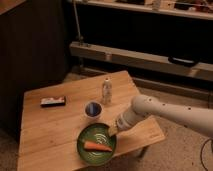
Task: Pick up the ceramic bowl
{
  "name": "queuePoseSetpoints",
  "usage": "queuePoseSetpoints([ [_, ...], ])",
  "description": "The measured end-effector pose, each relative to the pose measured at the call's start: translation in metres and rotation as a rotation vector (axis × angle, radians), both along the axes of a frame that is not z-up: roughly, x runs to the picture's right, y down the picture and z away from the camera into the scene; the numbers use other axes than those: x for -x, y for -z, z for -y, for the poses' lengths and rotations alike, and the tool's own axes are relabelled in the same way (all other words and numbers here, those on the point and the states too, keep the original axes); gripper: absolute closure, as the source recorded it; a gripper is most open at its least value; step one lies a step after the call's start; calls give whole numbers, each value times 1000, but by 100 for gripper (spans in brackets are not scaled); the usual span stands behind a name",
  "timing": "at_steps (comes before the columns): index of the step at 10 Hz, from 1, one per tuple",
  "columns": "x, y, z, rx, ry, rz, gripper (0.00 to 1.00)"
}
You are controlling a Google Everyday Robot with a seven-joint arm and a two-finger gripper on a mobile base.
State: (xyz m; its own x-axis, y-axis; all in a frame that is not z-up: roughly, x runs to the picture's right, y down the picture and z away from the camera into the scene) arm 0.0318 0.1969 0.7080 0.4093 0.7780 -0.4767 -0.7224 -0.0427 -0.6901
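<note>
The ceramic bowl (pixel 95 136) is a wide, shallow green dish at the front edge of the wooden table (pixel 55 127). An orange carrot-like piece (pixel 97 146) lies inside it. My gripper (pixel 113 131) is at the end of the white arm (pixel 165 112) that reaches in from the right. It sits at the bowl's right rim, low over the table. The fingertips show past the arm's end.
A small white cup with blue inside (pixel 93 109) stands just behind the bowl. A clear bottle (pixel 106 91) stands behind the cup. A dark flat packet (pixel 53 102) lies at the table's left. A dark cabinet and a metal shelf rail stand behind the table.
</note>
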Motion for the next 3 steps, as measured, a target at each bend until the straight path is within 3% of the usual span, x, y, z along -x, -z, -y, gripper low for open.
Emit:
queuePoseSetpoints([
  [1,-4,18,12,27,-1,9,100],
  [3,-16,34,20,78,-28,42,100],
])
